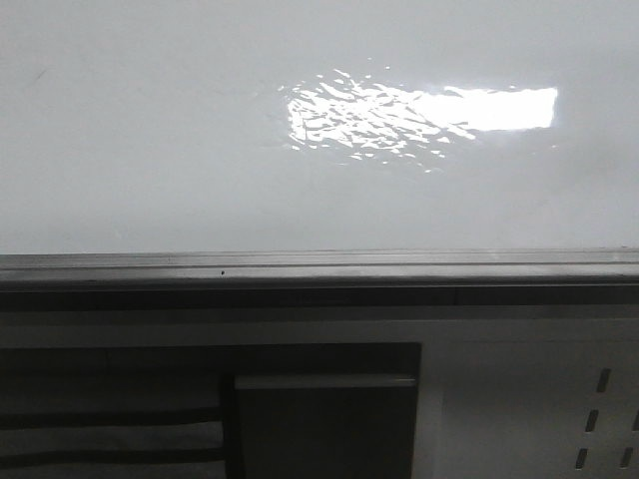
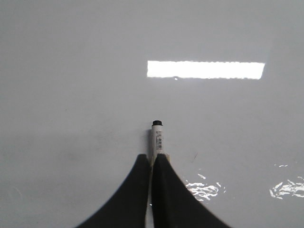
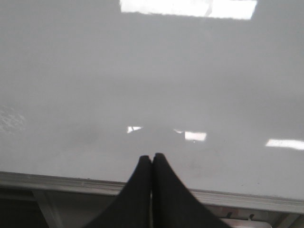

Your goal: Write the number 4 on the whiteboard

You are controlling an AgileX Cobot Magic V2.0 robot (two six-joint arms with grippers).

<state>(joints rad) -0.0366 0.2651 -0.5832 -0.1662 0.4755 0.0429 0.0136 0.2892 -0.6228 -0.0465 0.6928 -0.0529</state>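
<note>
The whiteboard (image 1: 150, 140) fills the upper half of the front view, glossy white with a bright rectangular glare and a grey edge rail (image 1: 319, 265) along its near side. No number 4 shows on it in any view. In the left wrist view my left gripper (image 2: 152, 156) is shut on a white marker (image 2: 157, 137) with a black tip, which points at the whiteboard (image 2: 71, 71). Whether the tip touches the surface I cannot tell. My right gripper (image 3: 152, 156) is shut with nothing in it, just inside the rail (image 3: 57, 183) over the whiteboard (image 3: 152, 71). Neither arm appears in the front view.
Below the rail in the front view are a dark recess with a grey block (image 1: 324, 419) and a white perforated panel (image 1: 599, 419) at the right. A faint dark smudge (image 2: 194, 156) marks the board beside the left fingers.
</note>
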